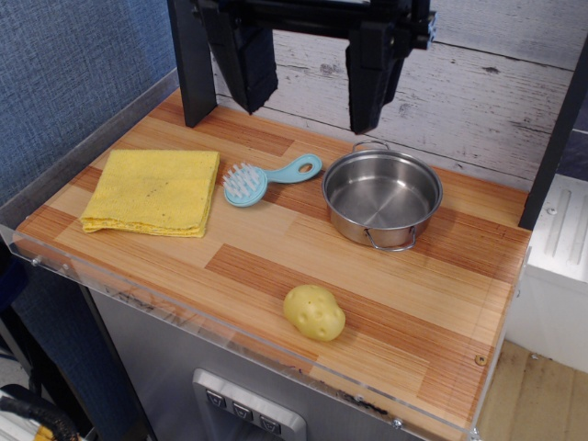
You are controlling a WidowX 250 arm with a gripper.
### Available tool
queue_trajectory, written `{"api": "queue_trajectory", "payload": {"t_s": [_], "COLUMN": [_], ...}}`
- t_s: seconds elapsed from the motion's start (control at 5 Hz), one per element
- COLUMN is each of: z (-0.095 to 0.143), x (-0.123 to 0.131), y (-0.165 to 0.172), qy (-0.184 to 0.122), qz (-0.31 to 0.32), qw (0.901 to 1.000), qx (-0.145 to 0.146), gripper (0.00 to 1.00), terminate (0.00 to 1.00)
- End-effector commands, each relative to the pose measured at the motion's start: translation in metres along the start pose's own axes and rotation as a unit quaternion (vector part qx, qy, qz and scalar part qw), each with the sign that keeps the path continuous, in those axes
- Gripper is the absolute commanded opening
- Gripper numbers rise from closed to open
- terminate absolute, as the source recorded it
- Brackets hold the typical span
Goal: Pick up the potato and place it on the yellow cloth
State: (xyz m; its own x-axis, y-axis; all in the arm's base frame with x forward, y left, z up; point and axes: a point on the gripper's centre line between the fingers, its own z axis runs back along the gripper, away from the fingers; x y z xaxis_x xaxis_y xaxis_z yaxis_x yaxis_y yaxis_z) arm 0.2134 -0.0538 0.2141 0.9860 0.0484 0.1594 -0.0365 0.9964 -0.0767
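The potato [314, 312] is a small pale yellow egg-shaped toy with darker dimples, lying near the front edge of the wooden table, right of centre. The yellow cloth [152, 191] lies folded flat at the table's left side. My gripper [312, 78] hangs high above the back of the table, well away from the potato. Its two black fingers [250, 64] are spread wide apart with nothing between them.
A steel pot [382, 197] with two handles stands empty right of centre, behind the potato. A light blue brush [266, 179] lies between cloth and pot. A clear plastic lip [184, 303] runs along the table's front edge. A white plank wall stands behind.
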Motion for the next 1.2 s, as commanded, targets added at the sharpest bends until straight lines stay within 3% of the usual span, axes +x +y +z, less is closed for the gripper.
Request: {"api": "queue_trajectory", "payload": {"t_s": [0.0, 0.2, 0.4, 0.6, 0.8, 1.0], "z": [0.0, 0.007, 0.004, -0.013, -0.049, -0.079], "x": [0.0, -0.012, -0.016, -0.023, -0.025, -0.019], "y": [0.0, 0.026, 0.054, 0.075, 0.082, 0.076], "qy": [0.0, 0.008, -0.007, 0.013, 0.025, 0.02], "qz": [0.0, 0.121, 0.199, 0.272, 0.296, 0.302], "qw": [1.0, 0.9927, 0.98, 0.9621, 0.9542, 0.9531], "qx": [0.0, 0.001, 0.006, -0.007, -0.031, -0.013], "gripper": [1.0, 1.0, 1.0, 1.0, 1.0, 1.0], "terminate": [0.0, 0.0, 0.0, 0.0, 0.0, 0.0]}}
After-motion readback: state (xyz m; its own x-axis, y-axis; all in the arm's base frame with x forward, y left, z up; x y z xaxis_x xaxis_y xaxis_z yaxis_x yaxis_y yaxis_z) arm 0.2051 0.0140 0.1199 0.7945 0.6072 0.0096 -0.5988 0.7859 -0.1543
